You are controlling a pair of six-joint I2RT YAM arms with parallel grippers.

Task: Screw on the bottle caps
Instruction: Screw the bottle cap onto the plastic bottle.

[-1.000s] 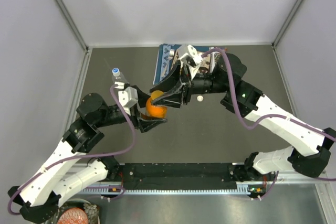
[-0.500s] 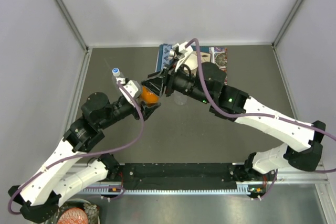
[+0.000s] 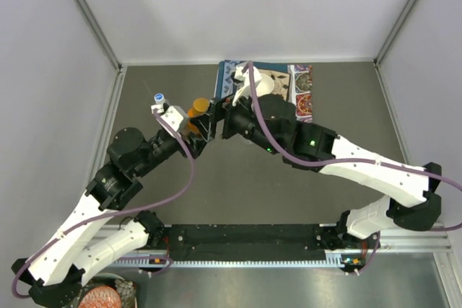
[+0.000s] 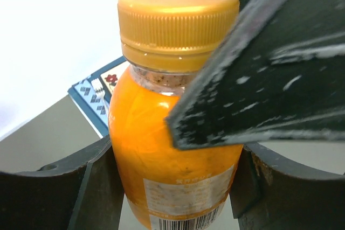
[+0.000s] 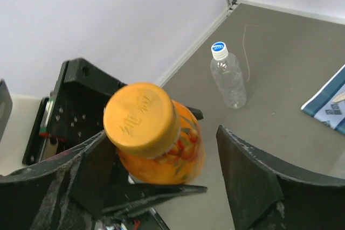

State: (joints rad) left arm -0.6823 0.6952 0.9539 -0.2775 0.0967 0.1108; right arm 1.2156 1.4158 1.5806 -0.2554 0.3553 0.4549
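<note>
Left gripper point(image 3: 202, 125) – top view: clamped on the orange bottle point(image 3: 195, 112), upright, left of table centre. Right gripper point(image 3: 216, 116) is just right of it. A clear bottle point(image 3: 159, 103) with a blue-and-white cap point(image 3: 158, 97) stands further left, and a patterned mat point(image 3: 229, 77) lies at the far edge.

Left wrist view: left fingers point(image 4: 54, 187) press both sides of the bottle's body. The orange cap point(image 4: 178, 22) sits on its neck.

Right wrist view – jaws spread, right fingers point(image 5: 253, 187) flanking the cap without touching it.
</note>
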